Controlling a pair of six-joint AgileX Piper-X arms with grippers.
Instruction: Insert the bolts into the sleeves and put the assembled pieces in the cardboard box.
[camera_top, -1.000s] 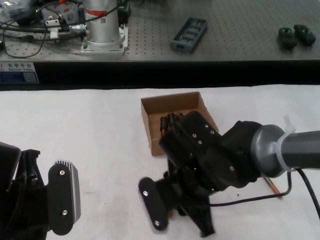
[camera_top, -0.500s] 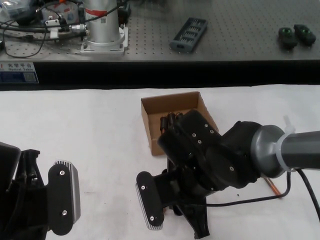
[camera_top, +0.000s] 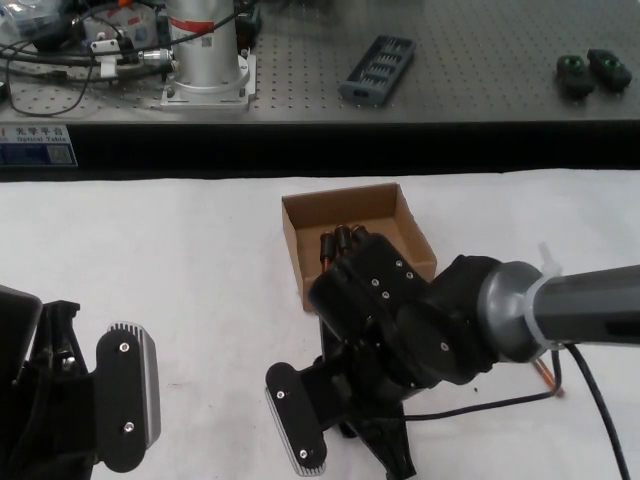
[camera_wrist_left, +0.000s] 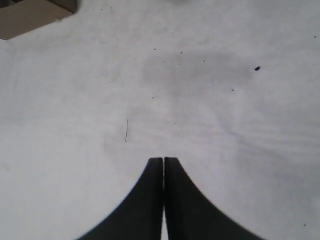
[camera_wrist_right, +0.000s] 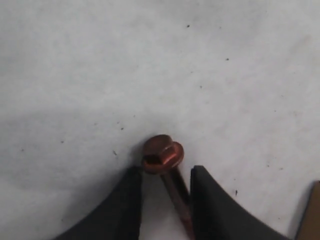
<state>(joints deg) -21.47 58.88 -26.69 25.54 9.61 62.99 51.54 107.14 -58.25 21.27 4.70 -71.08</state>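
Cloth (camera_top: 150, 260) is spread white over the bench up to a dark far edge, and open room is left on the left half. The box (camera_top: 345, 212) is set mid-bench, with pieces (camera_top: 338, 240) laid inside toward its far wall. Just nearer than the box the right gripper (camera_wrist_right: 166, 174) is held low, fingers parted. A bolt (camera_wrist_right: 163, 155) lies on the cloth between them, head just past the tips. The left gripper (camera_wrist_left: 163, 161) is pressed shut, well apart from the bolt.
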